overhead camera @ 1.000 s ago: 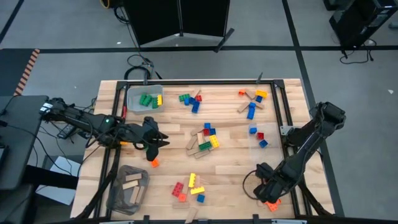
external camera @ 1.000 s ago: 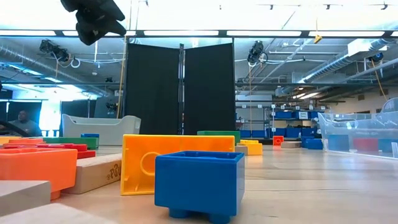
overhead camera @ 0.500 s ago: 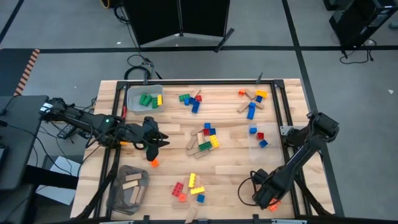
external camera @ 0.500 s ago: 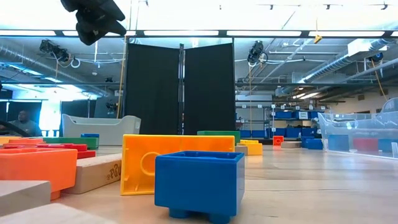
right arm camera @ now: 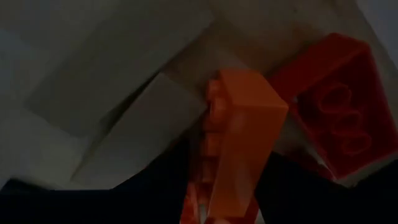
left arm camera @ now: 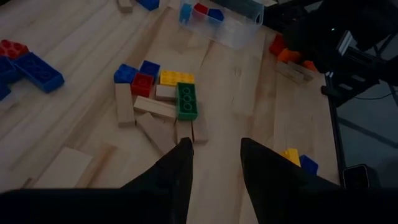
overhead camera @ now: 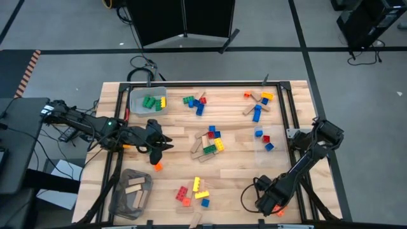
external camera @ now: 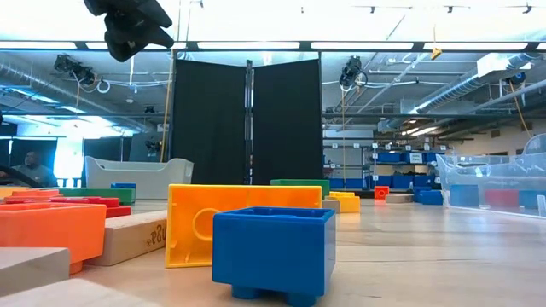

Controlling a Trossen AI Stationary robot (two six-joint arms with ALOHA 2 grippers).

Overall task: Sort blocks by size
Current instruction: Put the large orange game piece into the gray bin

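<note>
The right hand (overhead camera: 267, 205) is seen lowered near the bench's (overhead camera: 235, 184) lower edge since a second ago, clamped on an orange block (right arm camera: 239, 130). The left hand (overhead camera: 159, 144) is kept unmoved at centre-left, narrowly parted and empty, near the central block cluster (overhead camera: 210, 143).

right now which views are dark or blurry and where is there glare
Right wrist view: very dim and soft, so close that the orange brick and red brick fill it. Left wrist view: underexposed, with the fingers nearly black. Low view: ceiling lights blow out the top, and the near blue brick looms large. High view: evenly lit and sharp.
</note>
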